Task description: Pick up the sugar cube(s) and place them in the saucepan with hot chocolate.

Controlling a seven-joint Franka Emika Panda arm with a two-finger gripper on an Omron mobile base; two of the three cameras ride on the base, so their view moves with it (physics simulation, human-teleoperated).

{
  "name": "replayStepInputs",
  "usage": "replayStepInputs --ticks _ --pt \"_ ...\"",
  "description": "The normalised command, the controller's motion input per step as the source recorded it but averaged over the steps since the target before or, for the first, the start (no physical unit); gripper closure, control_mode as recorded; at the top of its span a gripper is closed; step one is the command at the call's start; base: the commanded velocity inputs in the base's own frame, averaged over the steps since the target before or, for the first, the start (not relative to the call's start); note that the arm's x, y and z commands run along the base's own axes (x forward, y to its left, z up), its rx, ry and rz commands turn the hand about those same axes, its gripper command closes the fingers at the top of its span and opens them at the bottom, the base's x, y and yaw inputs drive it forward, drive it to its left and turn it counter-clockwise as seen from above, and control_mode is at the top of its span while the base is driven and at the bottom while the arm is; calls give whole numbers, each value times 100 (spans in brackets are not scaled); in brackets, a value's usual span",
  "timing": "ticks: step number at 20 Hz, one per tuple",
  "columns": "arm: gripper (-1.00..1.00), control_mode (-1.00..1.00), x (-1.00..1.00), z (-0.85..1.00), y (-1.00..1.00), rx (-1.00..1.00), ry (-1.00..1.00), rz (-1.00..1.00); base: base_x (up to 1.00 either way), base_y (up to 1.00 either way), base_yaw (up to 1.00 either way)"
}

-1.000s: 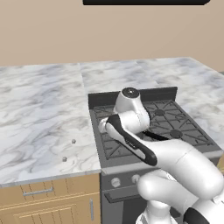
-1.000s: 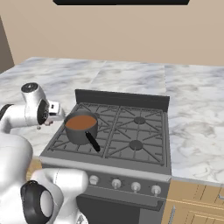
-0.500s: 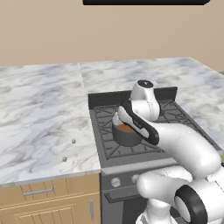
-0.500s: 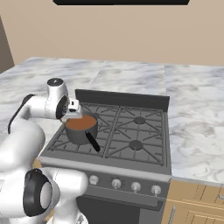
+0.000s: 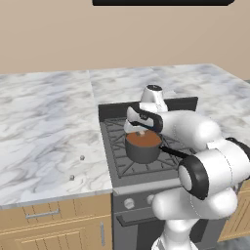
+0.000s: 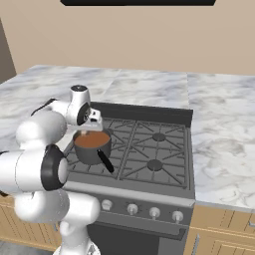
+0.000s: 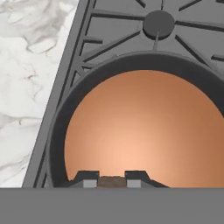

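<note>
Since the earlier frames the arm has been swung a short way over the stove, and the gripper is now positioned just above the saucepan of reddish-brown hot chocolate on the front left burner, jaws held narrow on a small tan-brown sugar cube not yet released. Judged from this, one cube is at the point of delivery, while two further cubes are left on the marble counter left of the stove, well apart from the pan. No brands, labels or writing can be read.
</note>
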Motion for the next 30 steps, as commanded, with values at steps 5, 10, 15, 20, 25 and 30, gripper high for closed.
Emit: replayStepInputs --ticks 5,10,15,20,25,30 --pt "100 -100 13 -14 -2 0 2 0 0 0 0" --pt "100 -100 4 -24 -8 0 0 0 0 0 0" --pt "100 -100 0 -8 -1 0 0 0 0 0 0" --pt "100 -100 1 -11 0 0 0 0 0 0 0" --pt "100 -100 3 -11 0 0 0 0 0 0 0" --pt "100 -100 4 -11 0 0 0 0 0 0 0"
